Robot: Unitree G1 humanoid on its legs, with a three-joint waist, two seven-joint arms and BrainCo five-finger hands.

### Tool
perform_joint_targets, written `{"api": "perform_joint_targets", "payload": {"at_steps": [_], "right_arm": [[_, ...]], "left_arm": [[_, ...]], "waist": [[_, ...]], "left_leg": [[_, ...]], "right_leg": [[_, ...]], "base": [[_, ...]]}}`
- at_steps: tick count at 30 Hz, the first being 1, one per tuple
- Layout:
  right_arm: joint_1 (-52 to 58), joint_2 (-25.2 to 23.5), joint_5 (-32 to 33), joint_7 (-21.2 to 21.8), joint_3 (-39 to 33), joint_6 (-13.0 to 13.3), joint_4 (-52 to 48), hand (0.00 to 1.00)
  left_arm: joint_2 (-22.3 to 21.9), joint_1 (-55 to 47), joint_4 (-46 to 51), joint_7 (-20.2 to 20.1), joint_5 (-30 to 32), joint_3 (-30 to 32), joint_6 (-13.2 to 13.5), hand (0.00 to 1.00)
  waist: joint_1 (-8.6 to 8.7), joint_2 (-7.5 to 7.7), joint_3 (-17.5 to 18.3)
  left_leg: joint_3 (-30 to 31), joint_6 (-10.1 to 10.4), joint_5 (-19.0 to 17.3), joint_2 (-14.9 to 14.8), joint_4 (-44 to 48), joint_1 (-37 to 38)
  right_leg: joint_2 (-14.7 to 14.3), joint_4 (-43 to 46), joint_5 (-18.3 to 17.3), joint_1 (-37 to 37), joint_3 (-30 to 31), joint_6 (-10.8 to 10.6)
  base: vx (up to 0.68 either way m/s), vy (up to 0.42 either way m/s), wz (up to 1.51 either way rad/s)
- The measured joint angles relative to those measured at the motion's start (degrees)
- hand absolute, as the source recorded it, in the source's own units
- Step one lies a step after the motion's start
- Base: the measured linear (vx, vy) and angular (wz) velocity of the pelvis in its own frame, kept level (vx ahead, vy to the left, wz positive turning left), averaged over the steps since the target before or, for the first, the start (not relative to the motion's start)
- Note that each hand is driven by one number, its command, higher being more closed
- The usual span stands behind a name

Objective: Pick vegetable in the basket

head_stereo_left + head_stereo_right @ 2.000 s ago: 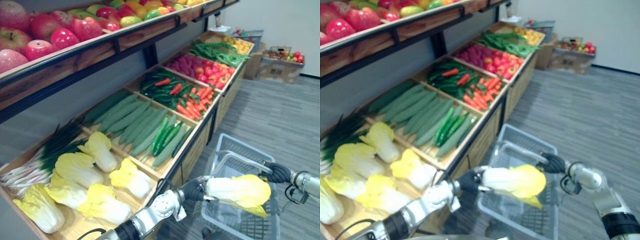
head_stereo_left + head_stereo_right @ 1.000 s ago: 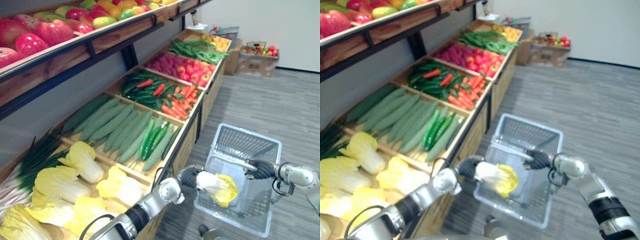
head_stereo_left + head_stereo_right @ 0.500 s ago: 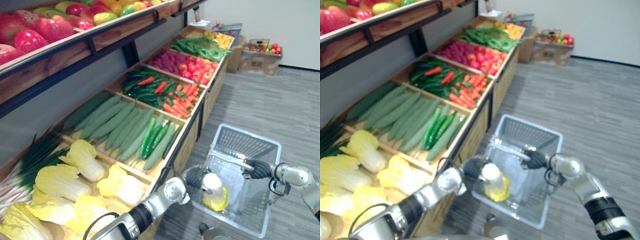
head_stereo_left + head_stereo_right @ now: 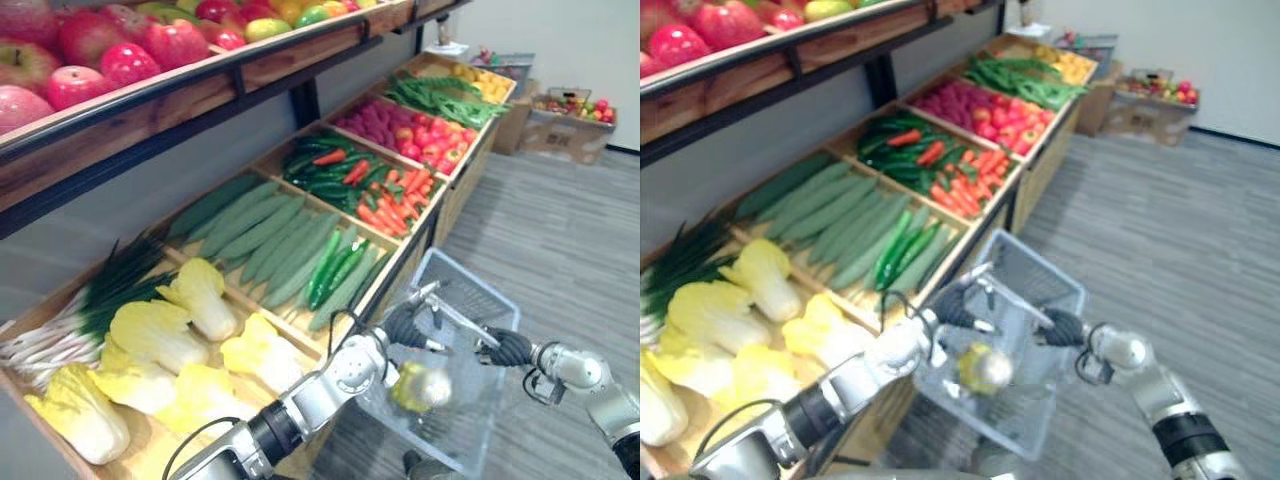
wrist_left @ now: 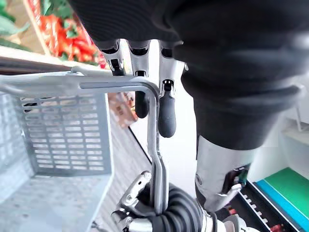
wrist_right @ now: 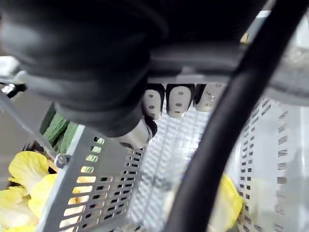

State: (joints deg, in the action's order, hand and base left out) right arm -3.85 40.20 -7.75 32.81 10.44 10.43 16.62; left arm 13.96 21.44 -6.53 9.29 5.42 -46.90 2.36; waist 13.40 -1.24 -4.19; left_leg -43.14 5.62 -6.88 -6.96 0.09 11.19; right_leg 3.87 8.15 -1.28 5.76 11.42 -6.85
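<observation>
One napa cabbage (image 4: pixel 420 386) lies low inside the single grey mesh basket (image 4: pixel 468 296), pale stem and yellow leaves showing through the wall. In the head views the basket hangs tilted just beside the front of the vegetable shelf, and two hands are at its one wire handle (image 4: pixel 452 318). The left hand (image 4: pixel 403 325) reaches in from the shelf side with its arm stretched forward. The right hand (image 4: pixel 507 347) comes from the other side with its forearm angled up to the bar. Six more cabbages (image 4: pixel 150 335), as far as they can be counted, lie in the nearest shelf crate. Beside that crate are one bundle of scallions (image 4: pixel 100 300) and a crate of long green cucumbers (image 4: pixel 265 235). In the left wrist view the left hand's fingers (image 5: pixel 166 113) hang nearly straight and loose behind the handle's bend, clasping nothing, and the right hand is wrapped round the wire below them. In the right wrist view the right hand's fingers are curled over the handle bar, with the yellow cabbage visible through the mesh beneath.
</observation>
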Motion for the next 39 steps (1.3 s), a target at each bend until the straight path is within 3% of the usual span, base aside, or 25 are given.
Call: {"api": "perform_joint_targets", "payload": {"at_steps": [3, 4, 9, 13, 20, 22, 26, 29, 35, 39], "right_arm": [[0.58, -0.75, 1.16, -0.67, 0.26, 0.0, 0.05, 1.0], [1.11, -0.93, 1.63, -1.45, 1.21, 0.01, 1.62, 1.0], [1.2, -0.95, 1.75, -1.48, 1.33, 0.0, 2.23, 1.0], [1.46, -0.96, 1.47, -1.53, 1.32, -0.19, 2.46, 1.0], [3.85, -4.12, -1.96, -4.99, -2.0, -2.51, 6.82, 1.0], [4.06, -6.16, -2.61, -7.98, -6.02, -3.99, 12.08, 1.0], [4.15, -7.05, -2.94, -14.61, -19.16, -9.14, 27.63, 1.0], [4.36, -5.5, -2.82, -17.65, -27.59, -11.65, 33.11, 1.0], [7.03, -4.83, 1.14, -21.21, -39.87, -12.89, 37.67, 1.0], [8.18, -4.9, 2.32, -23.43, -46.1, -12.69, 42.17, 1.0]], "left_arm": [[0.9, -0.02, 0.04, 1.35, 3.55, -0.6, -0.06, 0.0], [1.92, -0.02, 0.04, 1.7, 9.52, -2.54, -0.05, 0.0], [2.24, -0.01, -0.04, 1.77, 11.14, -3.06, -0.05, 0.0], [2.25, -0.04, -0.05, 1.22, 3.12, -3.21, -0.06, 0.0], [2.31, -3.77, 1.46, -5.97, -3.39, -2.01, -0.07, 0.0], [3.18, -5.88, 7.29, -7.83, -5.35, -1.48, 0.23, 0.0], [5.71, -9.04, 23.3, -11.41, -9.07, 4.22, 5.65, 0.0], [9.01, -12.1, 29.0, -14.03, -14.51, 9.2, 6.46, 0.0], [11.1, -18.72, 34.65, -15.96, -21.6, 17.3, 6.36, 0.0], [11.06, -22.46, 37.19, -14.88, -23.21, 27.73, 6.39, 0.0]], "waist": [[-0.91, 0.18, 0.07], [-0.94, 1.26, 0.52], [-1.04, 1.88, 0.78], [-1.02, 1.78, 0.88], [-1.09, 1.5, 1.06], [-1.99, 1.32, 1.15], [-5.16, 0.65, 1.51], [-5.84, -0.22, 1.78], [-6.06, -0.34, 2.0], [-7.73, -0.29, 2.12]], "left_leg": [[0.2, -0.33, 0.5, 0.28, -0.57, 0.02], [1.22, -0.24, 1.51, 0.68, -2.17, -0.06], [1.37, -0.77, 2.47, 1.17, -3.46, 0.02], [1.8, -0.94, 3.53, 1.69, -4.7, 0.01], [6.09, -1.46, 4.86, 1.8, -5.88, -1.44], [7.82, -1.81, 5.3, 1.91, -5.91, -2.19], [12.54, -2.4, 5.89, 2.03, -5.98, -3.1], [15.13, -2.74, 6.65, 2.43, -6.04, -4.3], [18.93, -2.72, 7.79, 2.55, -6.07, -6.14], [22.18, -3.08, 8.86, 2.82, -6.07, -7.43]], "right_leg": [[0.14, -0.06, 0.0, 0.02, -0.17, 0.0], [0.32, -0.2, 0.01, 0.08, -1.23, 0.01], [0.42, -0.45, 0.02, 0.16, -1.36, 0.02], [0.48, -0.54, 0.04, 0.44, -1.56, 0.03], [1.21, -1.25, 0.03, -0.1, -4.73, 0.05], [1.75, -1.37, 0.03, -0.29, -6.12, 0.06], [2.67, -2.34, 0.0, -2.45, -9.53, 0.09], [3.45, -3.37, 0.0, -3.04, -11.57, 0.09], [3.98, -4.37, -0.58, -4.04, -14.9, 0.23], [4.28, -5.42, -0.7, -4.99, -17.57, 0.26]], "base": [[-0.01, -0.021, 0.13], [0.0, -0.056, 0.21], [0.0, -0.02, 0.05], [0.02, -0.026, 0.05], [0.0, -0.049, 0.26], [-0.01, -0.027, 0.4], [-0.02, -0.024, 0.57], [-0.02, -0.009, 0.42], [-0.05, -0.01, 0.33], [-0.04, -0.007, 0.41]]}}
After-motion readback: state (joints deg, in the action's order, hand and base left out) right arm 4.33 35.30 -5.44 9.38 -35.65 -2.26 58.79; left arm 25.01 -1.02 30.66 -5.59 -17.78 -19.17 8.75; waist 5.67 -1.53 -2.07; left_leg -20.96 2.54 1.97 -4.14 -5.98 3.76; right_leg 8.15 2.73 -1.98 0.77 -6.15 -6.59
